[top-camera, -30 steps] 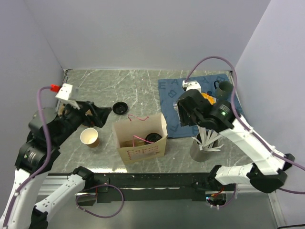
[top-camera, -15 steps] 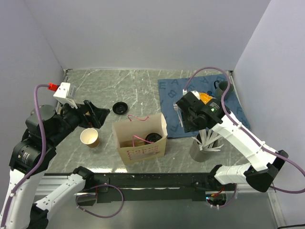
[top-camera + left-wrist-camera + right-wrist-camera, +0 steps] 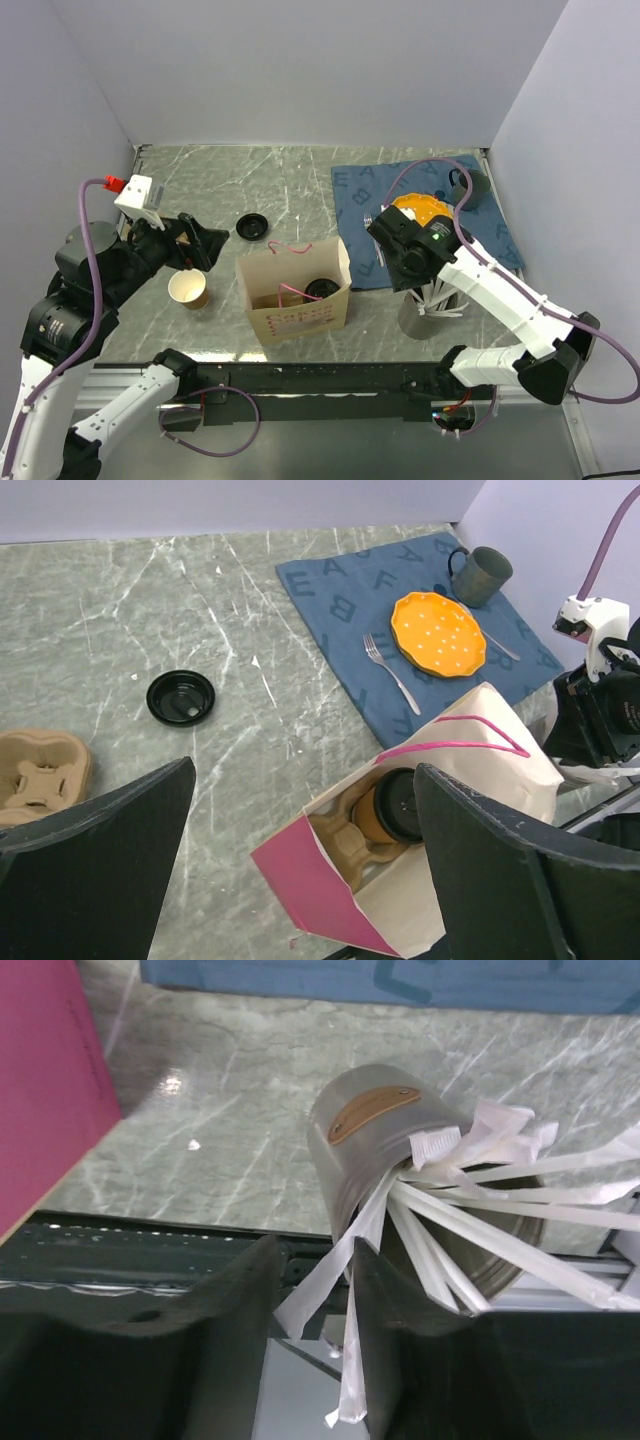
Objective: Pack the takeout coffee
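Observation:
The takeout coffee [image 3: 322,288], a brown cup with a black lid, stands in a pulp cup carrier inside the open paper bag [image 3: 300,300]. In the left wrist view the coffee [image 3: 395,805] sits low in the bag [image 3: 480,780]. My left gripper [image 3: 205,248] is open wide and empty, left of the bag; its gap [image 3: 305,880] shows the bag's mouth. My right gripper [image 3: 408,265] hangs over a metal tin of paper-wrapped straws [image 3: 430,305]. Its jaws [image 3: 315,1250] stand narrowly apart, with a straw [image 3: 335,1270] lying loose between them.
An open brown cup with a cream inside [image 3: 188,288] stands left of the bag. A loose black lid [image 3: 252,227] lies behind it. A blue mat [image 3: 360,190] holds an orange plate [image 3: 420,208], fork [image 3: 372,235] and mug [image 3: 470,187]. A spare cup carrier [image 3: 40,775] lies far left.
My right arm has swung from over the mat down and forward to the straw tin. The left arm has shifted only slightly. The bag and coffee have not moved.

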`<control>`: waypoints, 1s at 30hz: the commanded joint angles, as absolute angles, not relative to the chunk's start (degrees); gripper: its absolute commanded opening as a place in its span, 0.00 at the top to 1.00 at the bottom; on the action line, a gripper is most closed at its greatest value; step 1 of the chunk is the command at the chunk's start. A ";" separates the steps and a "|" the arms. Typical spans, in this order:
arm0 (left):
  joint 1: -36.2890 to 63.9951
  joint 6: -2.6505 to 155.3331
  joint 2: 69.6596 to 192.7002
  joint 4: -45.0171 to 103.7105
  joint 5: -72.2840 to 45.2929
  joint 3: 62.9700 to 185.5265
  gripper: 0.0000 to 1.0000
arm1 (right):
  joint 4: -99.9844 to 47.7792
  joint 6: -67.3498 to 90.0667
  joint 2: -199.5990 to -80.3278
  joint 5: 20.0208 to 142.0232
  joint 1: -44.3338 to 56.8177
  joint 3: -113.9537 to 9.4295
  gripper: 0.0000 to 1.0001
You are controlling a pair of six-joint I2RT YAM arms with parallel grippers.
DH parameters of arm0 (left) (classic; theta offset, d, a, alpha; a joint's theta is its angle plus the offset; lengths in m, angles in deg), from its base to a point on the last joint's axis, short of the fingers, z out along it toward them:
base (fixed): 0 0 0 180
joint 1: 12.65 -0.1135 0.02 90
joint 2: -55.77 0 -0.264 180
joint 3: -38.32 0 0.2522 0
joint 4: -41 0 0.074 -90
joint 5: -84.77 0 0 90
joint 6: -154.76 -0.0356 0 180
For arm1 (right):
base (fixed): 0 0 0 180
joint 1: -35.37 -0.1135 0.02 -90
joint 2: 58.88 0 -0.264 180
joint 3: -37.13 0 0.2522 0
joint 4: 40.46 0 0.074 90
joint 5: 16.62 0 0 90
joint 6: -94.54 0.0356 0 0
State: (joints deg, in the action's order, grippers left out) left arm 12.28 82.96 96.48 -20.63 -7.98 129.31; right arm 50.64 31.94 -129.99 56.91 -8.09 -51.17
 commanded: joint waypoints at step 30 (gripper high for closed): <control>15.30 79.70 97.17 -16.53 -3.30 131.53 0.04 | 63.13 30.74 -129.10 62.22 -7.87 -88.49 1.00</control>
